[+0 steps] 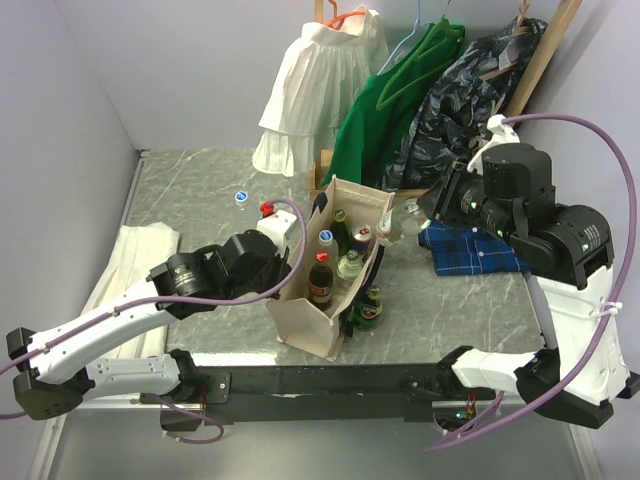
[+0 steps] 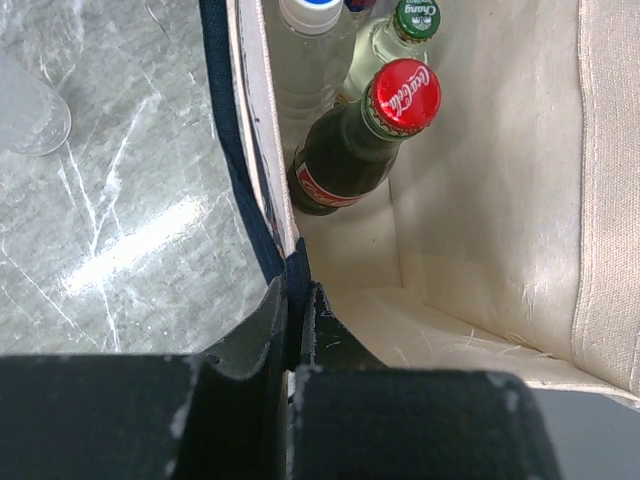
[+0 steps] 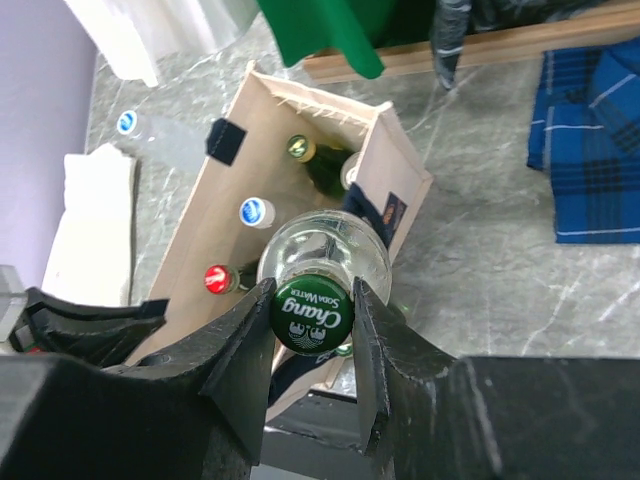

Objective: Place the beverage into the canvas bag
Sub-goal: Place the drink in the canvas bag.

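Note:
The cream canvas bag (image 1: 312,318) with navy straps stands upright at the table's middle. It holds several bottles, among them a cola bottle with a red cap (image 2: 404,95) and a bottle with a green cap (image 2: 416,17). My left gripper (image 2: 298,300) is shut on the bag's navy-strapped left rim and also shows in the top view (image 1: 296,258). My right gripper (image 3: 312,318) is shut on the green cap of a clear soda water bottle (image 3: 325,250), held above the bag's right side. In the top view the right gripper (image 1: 425,212) and its bottle (image 1: 398,220) hang by the bag's far right corner.
A green bottle (image 1: 370,305) stands outside the bag at its front right. A blue plaid cloth (image 1: 470,250) lies to the right and a white folded cloth (image 1: 130,270) to the left. Clothes on a rack (image 1: 400,90) hang behind. A blue-capped bottle (image 1: 241,197) stands behind the bag at its left.

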`<state>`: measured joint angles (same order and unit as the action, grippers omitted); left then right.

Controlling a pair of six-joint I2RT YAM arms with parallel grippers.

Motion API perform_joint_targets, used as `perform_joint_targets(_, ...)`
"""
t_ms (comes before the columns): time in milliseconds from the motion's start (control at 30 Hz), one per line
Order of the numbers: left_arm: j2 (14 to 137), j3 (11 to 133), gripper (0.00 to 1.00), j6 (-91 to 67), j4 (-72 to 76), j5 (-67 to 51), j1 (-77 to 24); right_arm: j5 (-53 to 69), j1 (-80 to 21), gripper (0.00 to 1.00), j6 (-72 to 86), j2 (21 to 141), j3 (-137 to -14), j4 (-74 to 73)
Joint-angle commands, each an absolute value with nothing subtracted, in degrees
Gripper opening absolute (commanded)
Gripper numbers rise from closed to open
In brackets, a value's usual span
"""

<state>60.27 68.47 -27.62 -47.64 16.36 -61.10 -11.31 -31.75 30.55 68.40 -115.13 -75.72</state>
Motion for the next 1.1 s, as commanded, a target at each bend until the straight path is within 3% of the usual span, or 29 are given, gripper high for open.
perform_joint_targets(0, 59.4, 69.2, 0.01, -26.8, -43.9, 15.0, -62.0, -7.7, -32.8, 0.0, 30.7, 68.0, -118.6, -62.4)
perform_joint_targets(133, 59.6, 68.9, 0.01, -26.8, -43.7, 15.1, -62.3, -7.3, -35.5, 0.0, 30.5, 69.8, -119.5, -61.3)
perform_joint_targets(367, 59.9, 68.6, 0.01, -26.8, -43.7, 15.6, -62.4, -17.8, -46.3, 0.0, 29.9, 75.1, -124.1, -63.9)
perform_joint_targets(1067, 60.0, 68.7, 0.01, -26.4, -44.0, 17.8, -62.5, -25.9, -53.4, 0.0, 33.8, 78.2, -123.2, -70.4)
